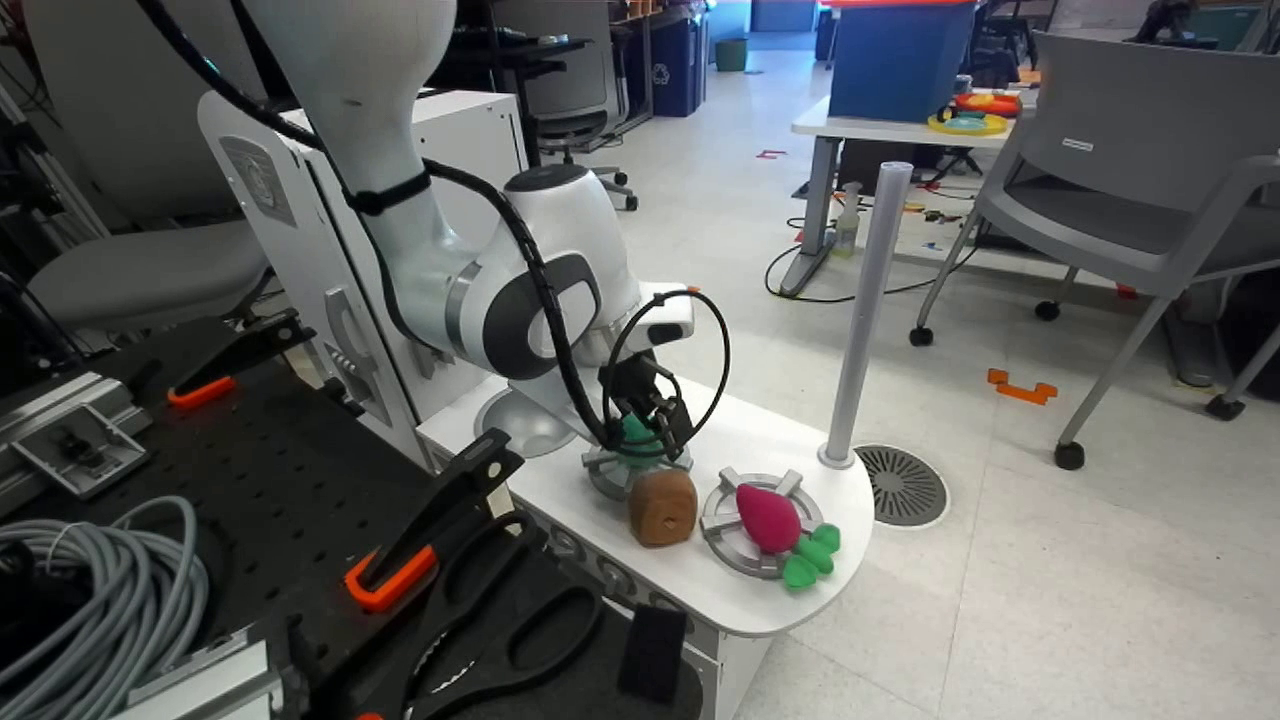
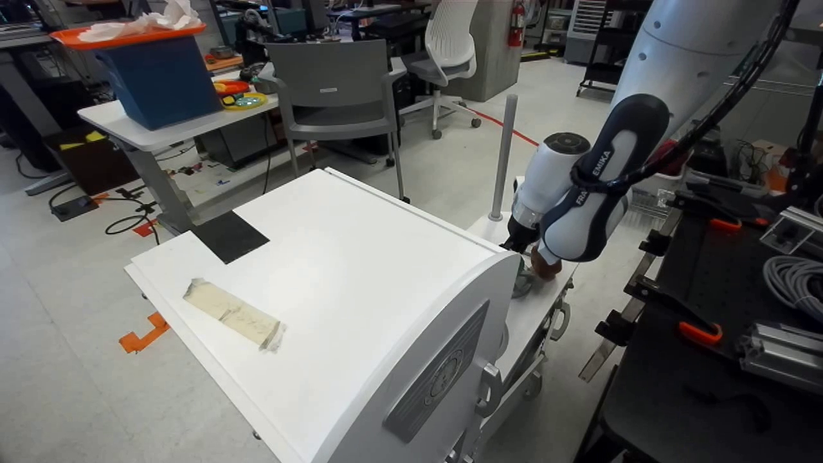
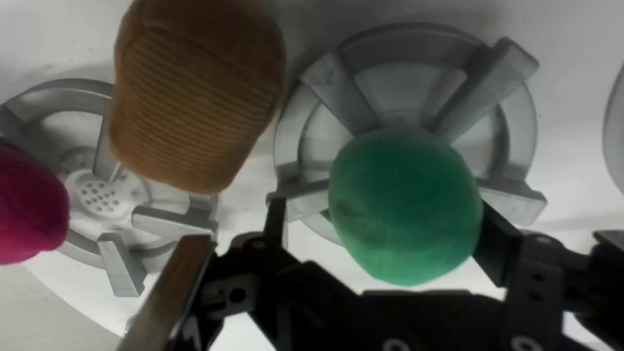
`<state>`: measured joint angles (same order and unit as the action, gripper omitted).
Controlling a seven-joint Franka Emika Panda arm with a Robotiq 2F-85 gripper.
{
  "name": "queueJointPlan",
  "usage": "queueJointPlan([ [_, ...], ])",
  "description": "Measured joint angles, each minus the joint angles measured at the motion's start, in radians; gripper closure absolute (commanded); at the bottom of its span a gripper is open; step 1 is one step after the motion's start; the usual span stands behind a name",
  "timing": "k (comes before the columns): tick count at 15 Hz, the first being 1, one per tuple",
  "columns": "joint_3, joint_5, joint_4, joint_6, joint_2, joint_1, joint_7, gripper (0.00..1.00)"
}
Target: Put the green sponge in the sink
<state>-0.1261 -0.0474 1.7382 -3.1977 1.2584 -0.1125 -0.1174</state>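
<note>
The green sponge (image 3: 404, 209) is a rounded green lump on a grey burner (image 3: 414, 44) in the wrist view. It also shows in an exterior view (image 1: 637, 432), partly behind the gripper and its cable. My gripper (image 3: 385, 224) is open around the sponge. In the wrist view a gap shows between the left finger and the sponge. The right finger is at the sponge's edge; whether it touches I cannot tell. The sink (image 1: 522, 422) is a round basin in the white counter, partly hidden by the arm. Its faucet is hidden.
A brown toy piece (image 3: 197, 92) sits beside the sponge's burner. A pink toy (image 1: 768, 518) with green leaves lies on another burner. A grey post (image 1: 865, 320) rises from the counter's edge. A white toy fridge (image 1: 330, 250) stands behind the sink. A black pegboard table (image 1: 270, 540) runs alongside.
</note>
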Motion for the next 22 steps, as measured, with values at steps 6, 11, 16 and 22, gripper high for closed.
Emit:
queueJointPlan([
  [6,-0.058,-0.02,-0.06,0.079,0.046,-0.086,-0.039,0.84],
  [11,-0.076,-0.019,-0.035,0.076,0.041,-0.17,-0.049,0.99],
  [16,-0.043,-0.018,0.038,0.029,0.008,-0.263,-0.051,1.0],
  [22,0.044,-0.012,0.027,-0.007,0.013,-0.234,-0.007,1.0],
])
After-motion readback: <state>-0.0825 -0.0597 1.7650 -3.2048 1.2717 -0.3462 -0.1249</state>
